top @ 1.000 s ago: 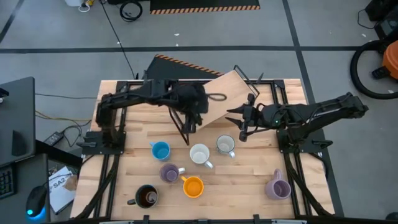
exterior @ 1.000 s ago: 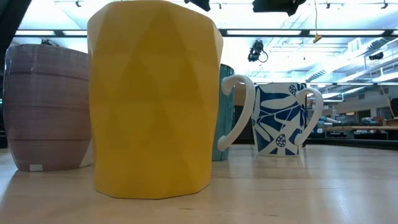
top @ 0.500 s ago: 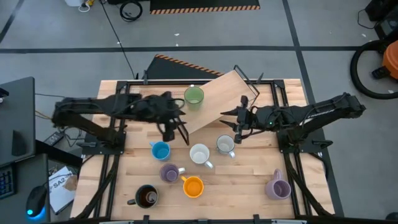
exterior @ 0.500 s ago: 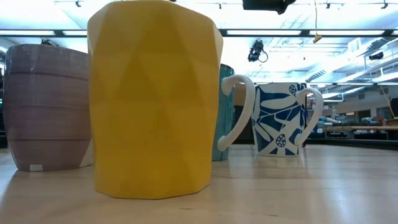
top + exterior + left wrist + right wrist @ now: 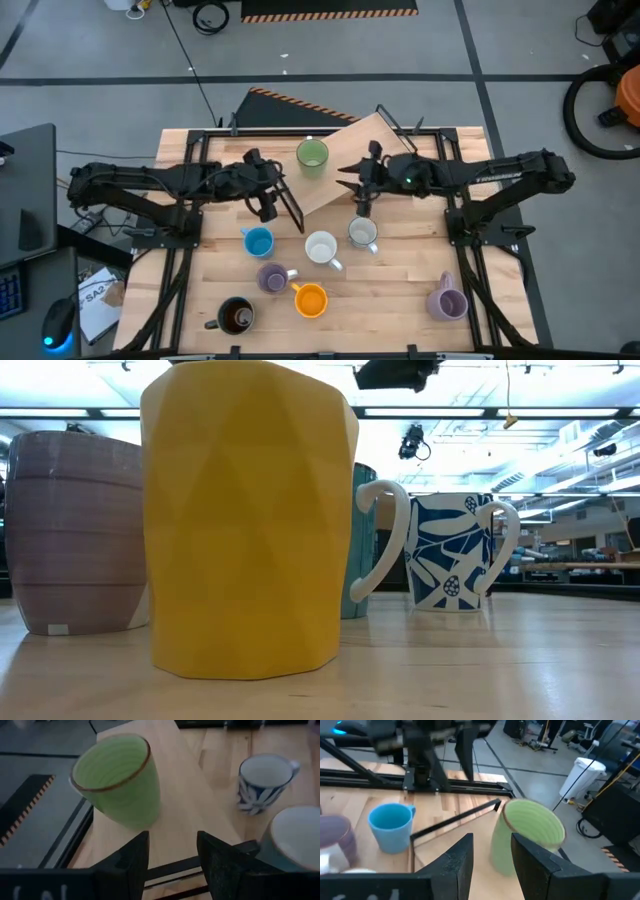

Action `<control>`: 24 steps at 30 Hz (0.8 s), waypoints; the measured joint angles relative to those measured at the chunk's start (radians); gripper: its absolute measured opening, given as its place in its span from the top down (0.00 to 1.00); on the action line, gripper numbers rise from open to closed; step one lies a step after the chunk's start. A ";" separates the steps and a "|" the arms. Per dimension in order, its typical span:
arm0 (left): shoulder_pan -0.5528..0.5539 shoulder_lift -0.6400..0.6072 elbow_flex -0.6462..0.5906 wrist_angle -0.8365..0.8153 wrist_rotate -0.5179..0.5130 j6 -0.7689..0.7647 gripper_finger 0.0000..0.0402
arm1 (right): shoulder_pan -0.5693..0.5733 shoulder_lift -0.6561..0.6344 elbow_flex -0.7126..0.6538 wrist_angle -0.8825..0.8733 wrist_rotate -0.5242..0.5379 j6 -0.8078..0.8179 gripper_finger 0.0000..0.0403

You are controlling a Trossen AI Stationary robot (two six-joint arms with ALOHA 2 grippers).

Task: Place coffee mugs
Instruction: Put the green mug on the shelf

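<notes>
The green mug (image 5: 312, 156) stands on its base at the far left end of a raised wooden board (image 5: 355, 160). My left gripper (image 5: 272, 198) hovers open just left of the board, level with the mug (image 5: 117, 782), nothing between its fingers. My right gripper (image 5: 352, 188) hangs open over the board's near edge, right of the green mug (image 5: 527, 837), also empty. On the table stand the blue mug (image 5: 258, 242), white mug (image 5: 321, 247), patterned grey-white mug (image 5: 362, 233), purple mug (image 5: 272, 278), orange mug (image 5: 310, 299), dark mug (image 5: 236, 316) and a lavender mug (image 5: 447, 300).
The board lies level, at an angle across the table, and is propped on thin black frames at both ends. In the low view the orange mug (image 5: 245, 520) and purple mug (image 5: 75, 530) fill the foreground. Bare tabletop lies at the near right, around the lavender mug.
My left arm has drawn back toward the table's left edge and sunk a little, uncovering the green mug, which stands still on the board. My right gripper has moved toward the table's left, closer to the green mug. Neither gripper's finger gap has visibly changed.
</notes>
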 joint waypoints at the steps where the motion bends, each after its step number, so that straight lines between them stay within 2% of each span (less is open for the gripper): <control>1: 0.000 0.000 -0.016 0.017 -0.001 0.010 0.57 | -0.010 0.012 0.022 -0.022 -0.012 -0.001 0.66; 7: 0.029 -0.047 -0.104 0.122 0.005 0.058 0.57 | -0.056 0.096 0.129 -0.104 -0.071 -0.005 0.66; 11: 0.092 -0.100 -0.166 0.213 0.020 0.100 0.57 | -0.098 0.140 0.157 -0.111 -0.112 -0.041 0.66; 17: 0.236 -0.114 -0.201 0.287 0.149 0.105 0.57 | -0.184 0.147 0.217 -0.107 -0.194 -0.090 0.65; 24: 0.360 -0.032 -0.200 0.318 0.308 0.131 0.57 | -0.272 0.171 0.262 -0.143 -0.285 -0.104 0.65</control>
